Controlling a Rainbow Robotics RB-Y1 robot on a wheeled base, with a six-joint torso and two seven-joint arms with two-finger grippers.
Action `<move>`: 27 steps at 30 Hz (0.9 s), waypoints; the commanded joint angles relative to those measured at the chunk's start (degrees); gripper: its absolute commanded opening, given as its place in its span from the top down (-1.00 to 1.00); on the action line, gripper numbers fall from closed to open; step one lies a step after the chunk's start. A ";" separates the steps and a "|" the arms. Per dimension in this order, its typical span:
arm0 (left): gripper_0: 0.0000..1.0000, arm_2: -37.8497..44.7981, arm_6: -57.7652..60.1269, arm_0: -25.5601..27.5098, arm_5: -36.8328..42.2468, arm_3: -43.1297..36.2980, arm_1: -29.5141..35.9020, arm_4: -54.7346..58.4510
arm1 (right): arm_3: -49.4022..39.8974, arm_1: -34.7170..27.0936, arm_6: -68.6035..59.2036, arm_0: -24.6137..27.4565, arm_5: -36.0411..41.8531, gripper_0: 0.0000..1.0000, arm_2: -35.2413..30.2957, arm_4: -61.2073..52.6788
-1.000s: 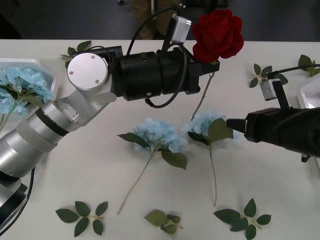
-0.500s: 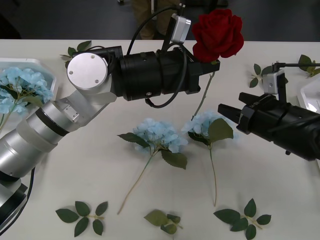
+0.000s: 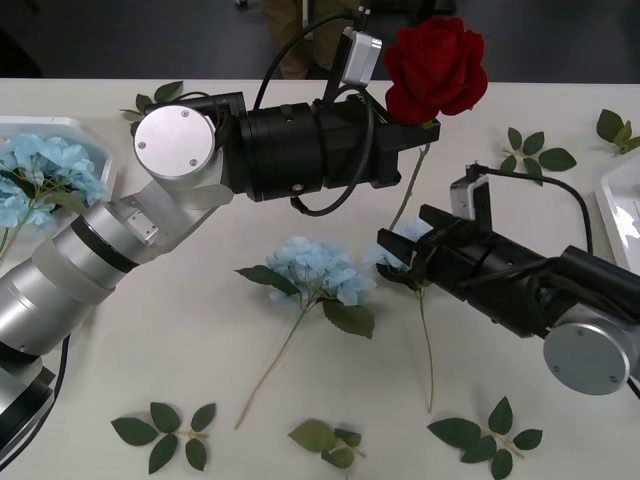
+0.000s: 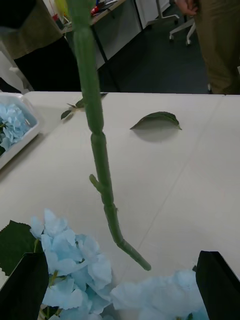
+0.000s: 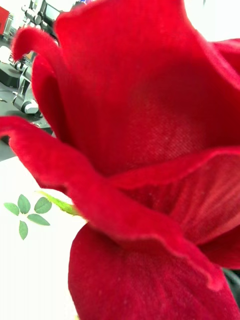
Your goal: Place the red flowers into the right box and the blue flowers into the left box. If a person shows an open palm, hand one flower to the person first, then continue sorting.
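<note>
Above the table, left gripper (image 3: 418, 135) holds red rose (image 3: 436, 68) aloft

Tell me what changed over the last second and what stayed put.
The right gripper moved in from the table's right side toward the middle, and now sits open over the right-hand blue flower, with the rose's stem hanging between its fingers. It has grasped nothing. The left gripper kept holding the red rose raised in the same spot. The other blue flower and the loose leaves did not move.
</note>
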 commanded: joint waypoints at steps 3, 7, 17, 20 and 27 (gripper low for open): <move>1.00 0.64 -2.49 0.83 -0.61 -1.74 0.08 0.91 | 2.78 6.74 2.40 -5.56 -1.02 -0.71 0.88 0.46; 1.00 0.64 -2.49 0.83 -0.69 -1.74 0.08 0.91 | 3.14 7.88 2.57 -6.53 -1.46 -0.47 0.88 0.46; 1.00 0.64 -2.49 0.83 -0.69 -1.65 0.08 1.17 | 3.14 6.57 2.40 -6.18 -1.81 1.00 1.06 -0.59; 1.00 0.64 -2.49 0.83 -0.61 -1.65 0.08 1.26 | 3.14 6.48 2.40 -6.18 -2.16 1.00 1.06 -0.77; 1.00 0.64 -2.57 0.92 -0.61 -1.74 0.08 1.43 | 3.14 6.30 2.57 -6.09 -2.60 1.00 1.06 -2.00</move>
